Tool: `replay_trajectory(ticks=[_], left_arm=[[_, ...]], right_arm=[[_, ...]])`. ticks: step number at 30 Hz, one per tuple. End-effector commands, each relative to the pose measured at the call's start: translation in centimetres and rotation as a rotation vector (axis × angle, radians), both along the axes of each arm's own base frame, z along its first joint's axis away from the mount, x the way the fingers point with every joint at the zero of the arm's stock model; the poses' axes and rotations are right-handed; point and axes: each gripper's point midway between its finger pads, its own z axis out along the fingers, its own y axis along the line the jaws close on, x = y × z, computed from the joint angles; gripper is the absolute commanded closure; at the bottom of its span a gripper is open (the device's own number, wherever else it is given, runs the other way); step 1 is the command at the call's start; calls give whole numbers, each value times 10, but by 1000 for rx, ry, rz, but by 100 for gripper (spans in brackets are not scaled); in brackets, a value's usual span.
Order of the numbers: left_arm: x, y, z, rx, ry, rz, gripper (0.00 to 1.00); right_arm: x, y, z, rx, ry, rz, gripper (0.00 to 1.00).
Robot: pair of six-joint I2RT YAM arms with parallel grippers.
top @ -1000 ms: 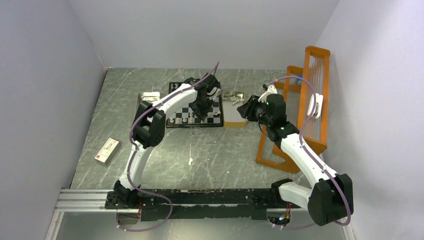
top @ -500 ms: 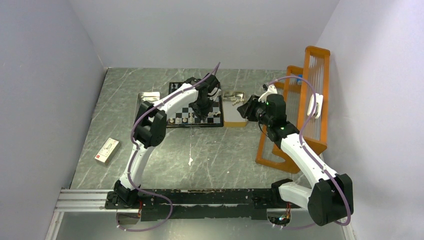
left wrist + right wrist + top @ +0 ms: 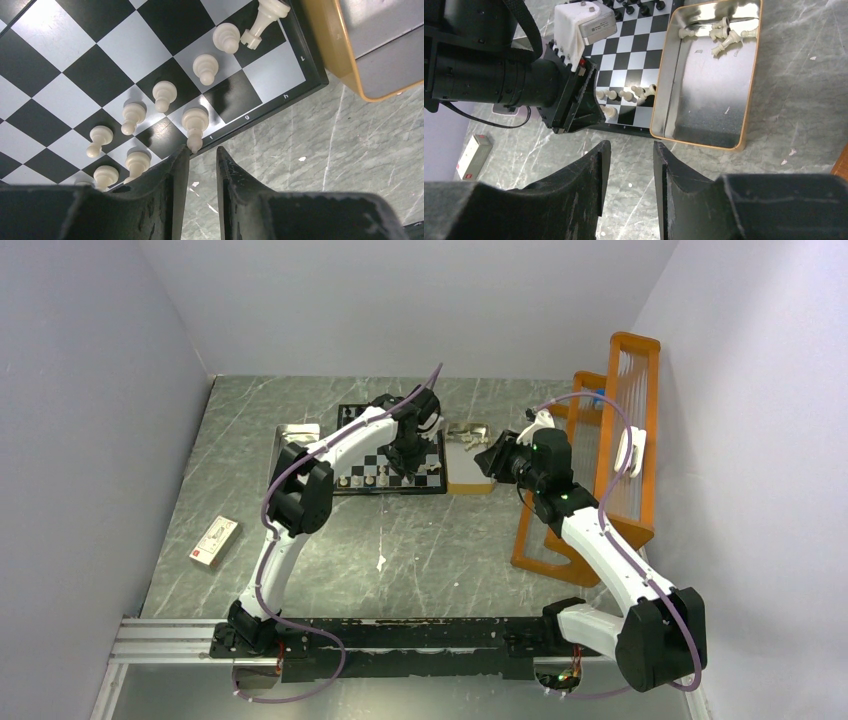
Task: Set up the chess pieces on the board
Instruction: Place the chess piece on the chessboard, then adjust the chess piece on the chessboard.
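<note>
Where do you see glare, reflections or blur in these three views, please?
Left wrist: the cream chess pieces are sharp, the glossy board mirrors them faintly, the near jaws look soft. Right wrist: the floor of the tan-rimmed tray glares brightly. Top external: evenly lit, but pieces too small to resolve.

1. The left arm point(image 3: 300, 490) rises from its base at the near left, elbow bent high, with the forearm stretched away and to the right.
2. Its wrist tips the left hand point(image 3: 202, 150) steeply downward. The two dark fingers point(image 3: 165, 190) stand a narrow slit apart, with nothing gripped between them.
3. The right arm point(image 3: 600, 540) climbs from its base at the near right and leans away and leftward, wrist turned to the left.
4. The right hand point(image 3: 629, 145) hangs aloft, angled downward, its fingers point(image 3: 579, 185) parted by a moderate gap and empty.
5. The two hands are apart, neither touching the other.
</note>
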Motion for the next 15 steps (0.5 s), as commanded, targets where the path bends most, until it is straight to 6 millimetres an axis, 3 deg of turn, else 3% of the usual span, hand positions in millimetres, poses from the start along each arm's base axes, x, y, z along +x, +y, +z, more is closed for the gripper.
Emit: replay_trajectory(ticks=[1, 7, 15], left_arm=[[9, -8, 35, -49, -86, 9, 67], [18, -15, 48, -94, -141, 10, 64], [25, -19, 48, -117, -177, -1, 61]], right_arm=[[0, 0, 2, -2, -20, -1, 59], [1, 0, 1, -1, -20, 0, 59], [1, -1, -1, -6, -17, -2, 59]])
